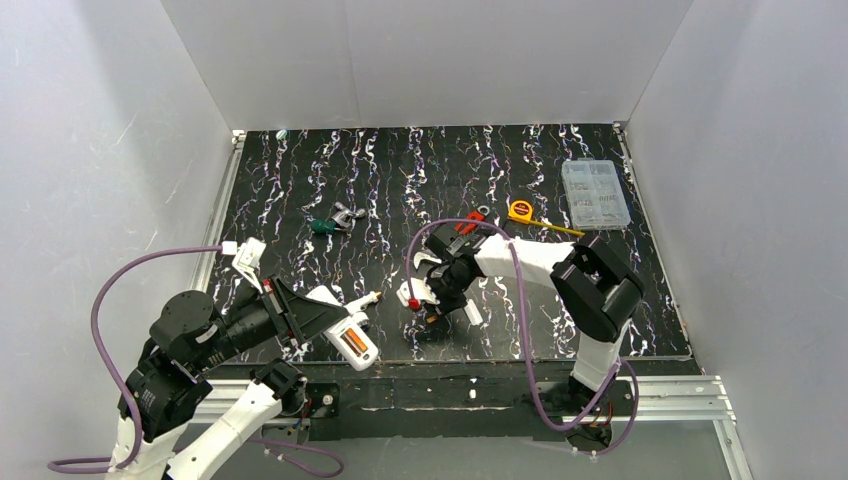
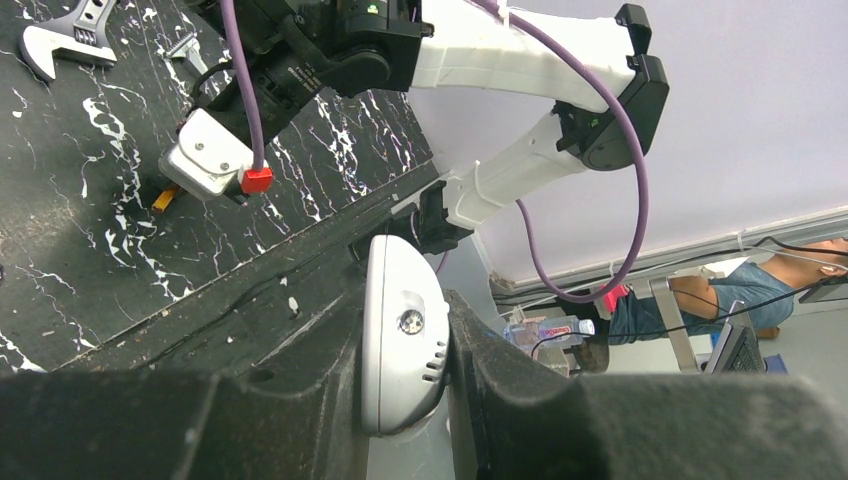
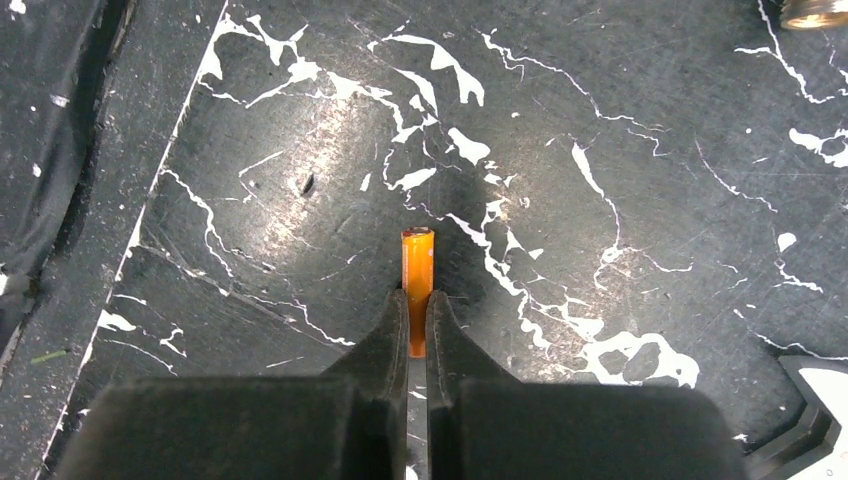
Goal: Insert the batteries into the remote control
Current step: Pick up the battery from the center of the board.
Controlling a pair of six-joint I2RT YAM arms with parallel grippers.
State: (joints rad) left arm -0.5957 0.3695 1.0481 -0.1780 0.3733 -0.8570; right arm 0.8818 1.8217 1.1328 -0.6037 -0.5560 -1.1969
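Note:
The remote control (image 1: 350, 338) is a slim white handset held off the near edge of the table, with my left gripper (image 1: 333, 324) shut on it. One orange battery (image 1: 354, 341) lies in its open recess. In the left wrist view the remote's rounded white end (image 2: 403, 345) is squeezed between the two black fingers. My right gripper (image 3: 417, 305) is low over the black mat and shut on a second orange battery (image 3: 417, 270). That battery sticks out past the fingertips. It also shows as an orange stub (image 2: 165, 198) under the right gripper.
A red-handled wrench (image 1: 468, 222), a yellow tape measure (image 1: 520, 210) and a clear compartment box (image 1: 595, 193) lie at the back right. A green-handled tool (image 1: 325, 226) lies mid-left. A slim white tool (image 1: 362, 299) sits near the remote. A small white piece (image 1: 472, 313) lies beside the right gripper.

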